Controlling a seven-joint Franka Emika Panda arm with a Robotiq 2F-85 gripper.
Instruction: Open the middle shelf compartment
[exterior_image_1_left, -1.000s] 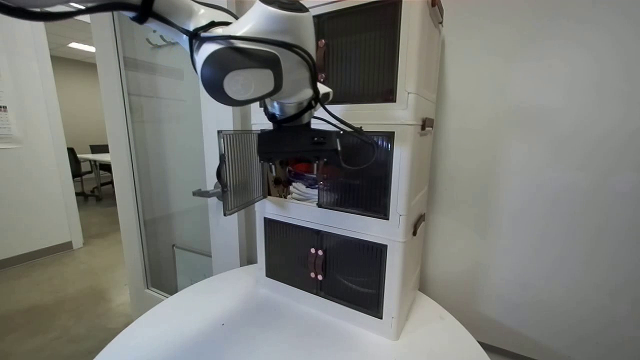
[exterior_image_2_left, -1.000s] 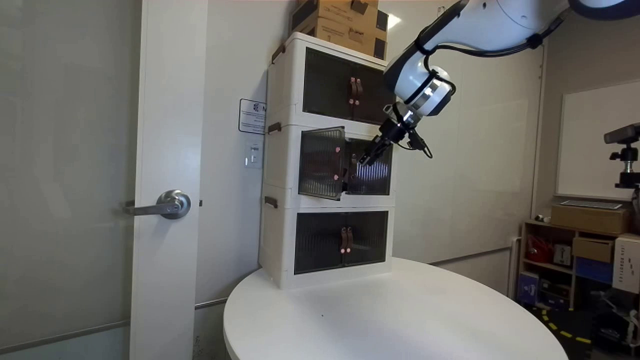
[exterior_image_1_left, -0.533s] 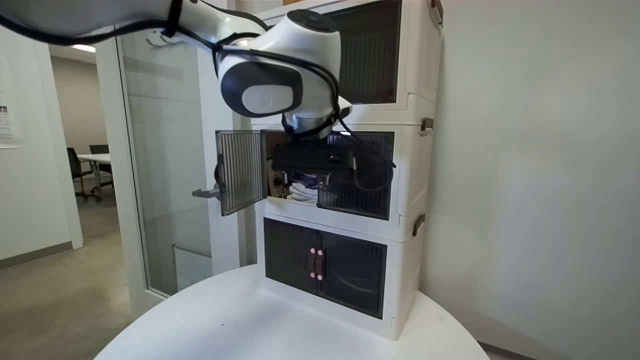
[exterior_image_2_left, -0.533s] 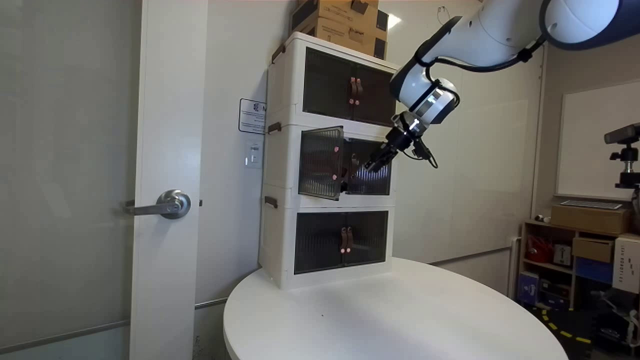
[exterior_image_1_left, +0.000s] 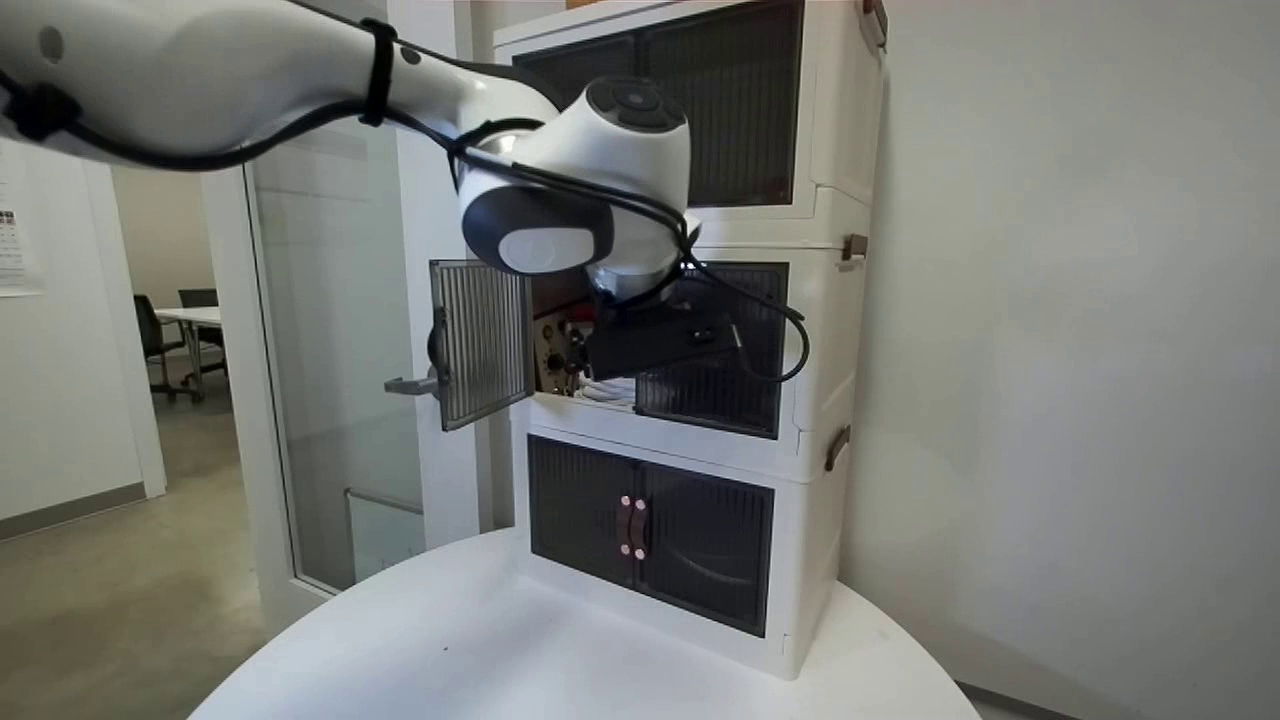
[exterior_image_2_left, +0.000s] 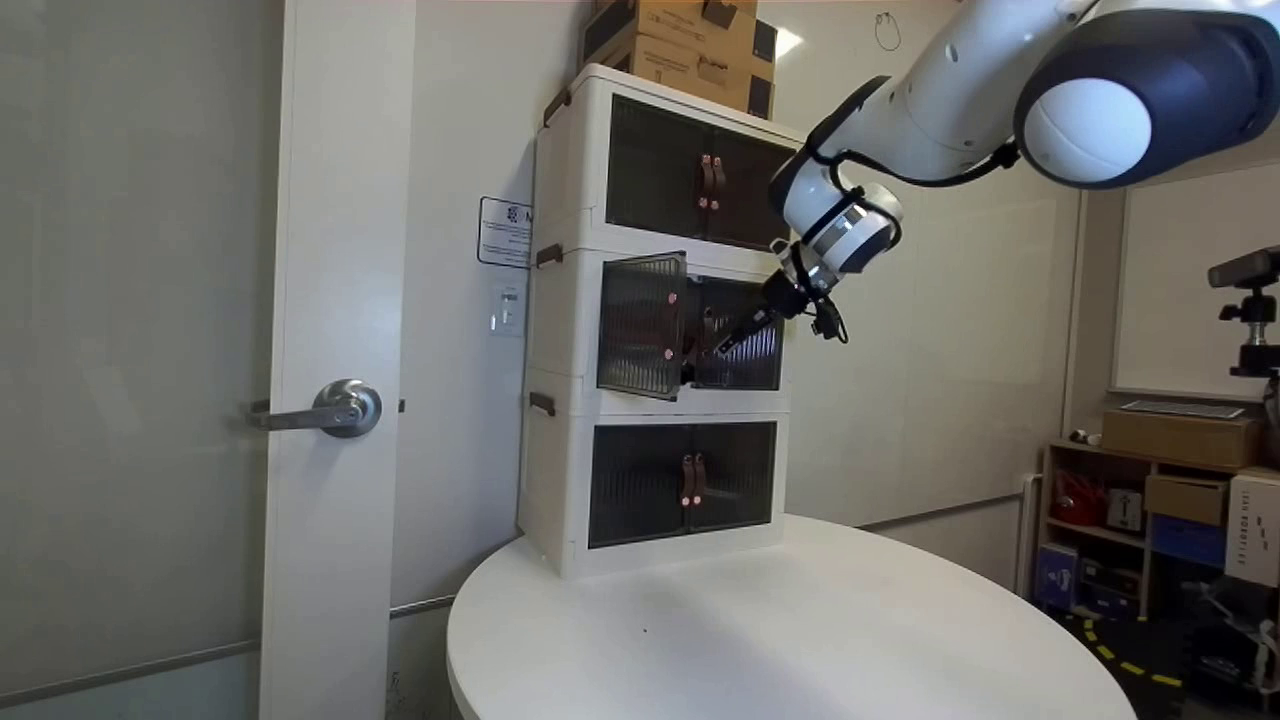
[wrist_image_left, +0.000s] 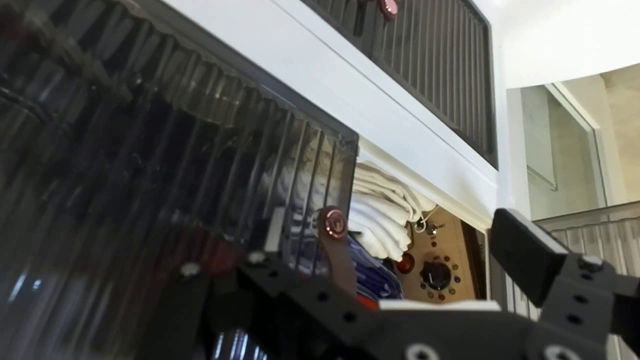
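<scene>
Wrist view: jaws spread, contact unclear. Shut door (wrist_image_left: 200, 165) has its handle (wrist_image_left: 340, 260) between the jaws, toward 6 o'clock, long axis roughly 12–6. Middle compartment (wrist_image_left: 315, 72) just ahead, other door (exterior_image_1_left: 487, 345) open; likely next: pinch, pull.

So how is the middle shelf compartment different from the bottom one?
The middle shelf compartment has one door swung open; the bottom compartment has both doors shut. White cloth shows inside the middle one; the bottom one's insides look too dark to tell. Both have white frames and dark ribbed doors with brown handles.
</scene>
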